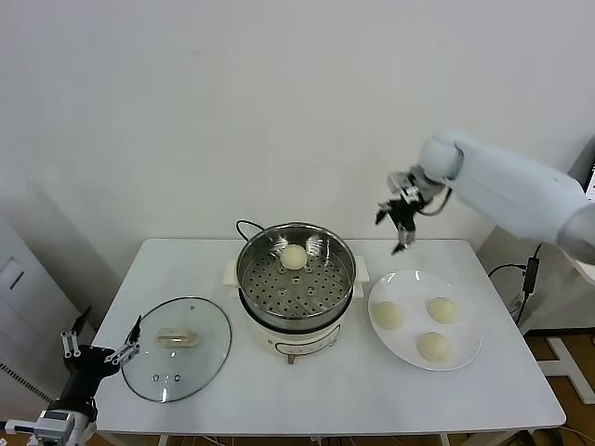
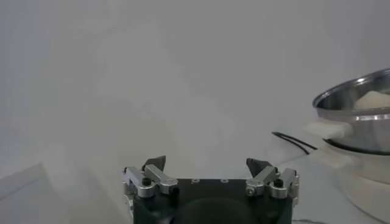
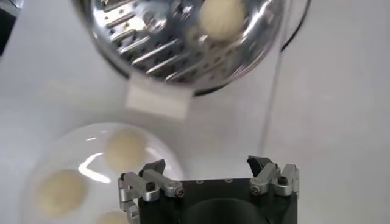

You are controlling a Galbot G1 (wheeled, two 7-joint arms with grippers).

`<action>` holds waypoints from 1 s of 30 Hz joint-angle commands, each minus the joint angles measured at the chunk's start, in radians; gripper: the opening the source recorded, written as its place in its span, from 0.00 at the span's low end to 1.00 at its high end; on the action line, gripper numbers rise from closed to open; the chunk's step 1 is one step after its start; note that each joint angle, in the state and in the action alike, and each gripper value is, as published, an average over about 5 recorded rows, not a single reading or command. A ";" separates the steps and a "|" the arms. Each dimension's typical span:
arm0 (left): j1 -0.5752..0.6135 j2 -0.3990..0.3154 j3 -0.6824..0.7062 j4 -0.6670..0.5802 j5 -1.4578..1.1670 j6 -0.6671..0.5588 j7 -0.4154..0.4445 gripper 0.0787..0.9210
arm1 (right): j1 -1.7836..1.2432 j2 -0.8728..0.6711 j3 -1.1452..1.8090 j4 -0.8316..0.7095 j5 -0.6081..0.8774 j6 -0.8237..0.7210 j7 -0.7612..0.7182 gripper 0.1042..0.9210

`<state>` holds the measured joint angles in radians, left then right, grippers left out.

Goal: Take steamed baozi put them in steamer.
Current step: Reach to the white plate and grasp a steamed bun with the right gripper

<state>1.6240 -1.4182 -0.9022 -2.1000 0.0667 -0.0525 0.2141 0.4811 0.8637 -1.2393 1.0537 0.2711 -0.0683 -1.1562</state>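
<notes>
We count four buns: one (image 1: 293,257) inside the steamer (image 1: 253,279) and three on the plate (image 1: 469,348), at (image 1: 388,315), (image 1: 442,309) and (image 1: 433,346). We see one steamer, one plate, one glass lid (image 1: 177,348), one table (image 1: 372,400) and two black cords (image 1: 244,226). We count two grippers, the left one (image 1: 98,347) and the right one (image 1: 398,219), both with fingers spread and nothing between them.

One bun (image 3: 222,17) is seen lying in the steamer (image 3: 152,52), on its perforated metal floor. Three more buns are seen on a white plate (image 3: 85,137); one (image 3: 125,150) lies nearest the steamer. The right gripper (image 3: 207,167) is held above the table (image 3: 341,109), its fingers spread and empty.
</notes>
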 commanded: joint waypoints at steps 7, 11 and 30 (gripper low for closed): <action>0.013 -0.014 0.000 -0.006 0.018 -0.002 -0.003 0.88 | -0.253 -0.113 0.076 0.132 -0.065 -0.095 0.072 0.88; 0.024 -0.018 -0.006 -0.007 0.019 -0.005 -0.003 0.88 | -0.300 -0.090 0.111 0.104 -0.098 -0.083 0.079 0.88; 0.033 -0.010 -0.024 -0.003 0.018 -0.006 -0.002 0.88 | -0.370 0.003 0.198 -0.049 -0.155 -0.042 0.132 0.84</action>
<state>1.6549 -1.4298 -0.9248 -2.1046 0.0837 -0.0582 0.2115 0.1464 0.8508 -1.0722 1.0424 0.1395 -0.1138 -1.0389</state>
